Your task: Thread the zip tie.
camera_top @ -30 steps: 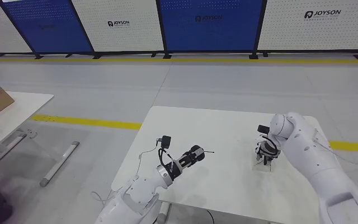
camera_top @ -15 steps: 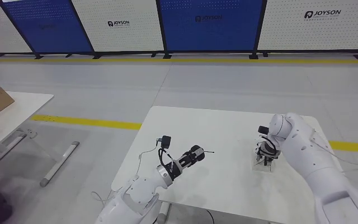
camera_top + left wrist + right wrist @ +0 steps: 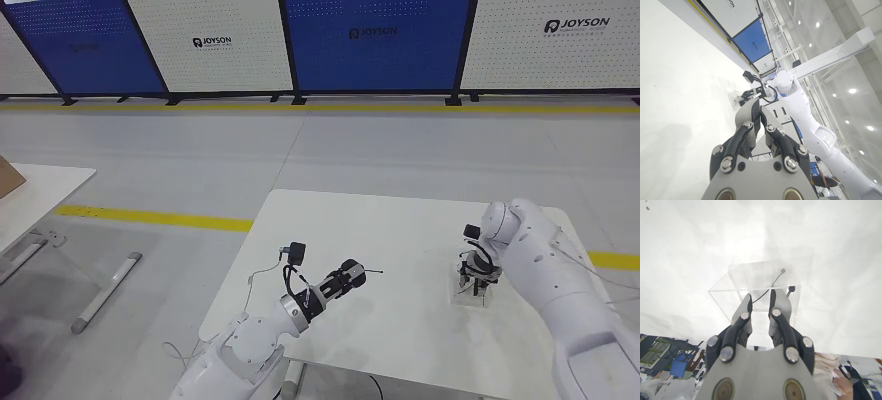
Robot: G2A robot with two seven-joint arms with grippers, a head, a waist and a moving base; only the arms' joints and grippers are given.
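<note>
Right gripper (image 3: pixel 761 293), fingers apart over box (image 3: pixel 725 290): centre 1 zip tie (image 3: pixel 776 280) before closing; left gripper (image 3: pixel 759 106) clamps second tie (image 3: pixel 372 269).

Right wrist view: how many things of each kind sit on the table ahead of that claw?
Clear box: 1
Black zip tie ends: 2 (one tie or two, cannot tell)
Total: 3
</note>
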